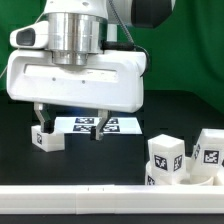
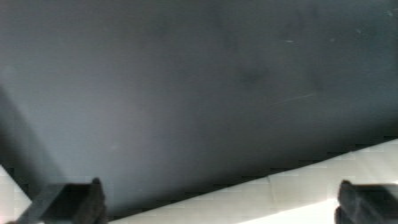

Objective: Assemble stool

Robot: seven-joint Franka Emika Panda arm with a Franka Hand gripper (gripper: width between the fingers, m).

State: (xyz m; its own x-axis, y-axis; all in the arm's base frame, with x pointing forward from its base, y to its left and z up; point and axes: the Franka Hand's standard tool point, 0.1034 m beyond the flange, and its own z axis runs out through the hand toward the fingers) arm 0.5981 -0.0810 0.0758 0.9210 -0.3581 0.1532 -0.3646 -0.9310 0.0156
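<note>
Wrist view is showing you the pincer standing wide open, released, with its two dark fingertips framing bare dark table and a white surface below it. No part is lying between them, so you are not gripping anything.

From the exterior view the hand is hanging low over the table. Just beside the finger on the exterior view's left, a small leg is sitting on the table: a short white block showing a black-and-white tag. Whether that finger is touching it you cannot tell from here, but since the wrist view is showing no part in the gap, I am judging it to be lying outside the jaws. Behind the other finger the marker board is lying flat.

Further out, toward the exterior view's right, two more tagged pieces are standing close together, white and blocky, just behind the long white bar. The round seat is showing in the exterior view, under those two pieces.

You are looking at a late pick-up step, to my eye: two legs are already standing in the seat and one leg is still lying loose. Your next move is calling for shifting the open pincer over the nearest leg, centring it between the fingers, then lowering and closing squarely on its flat sides.
</note>
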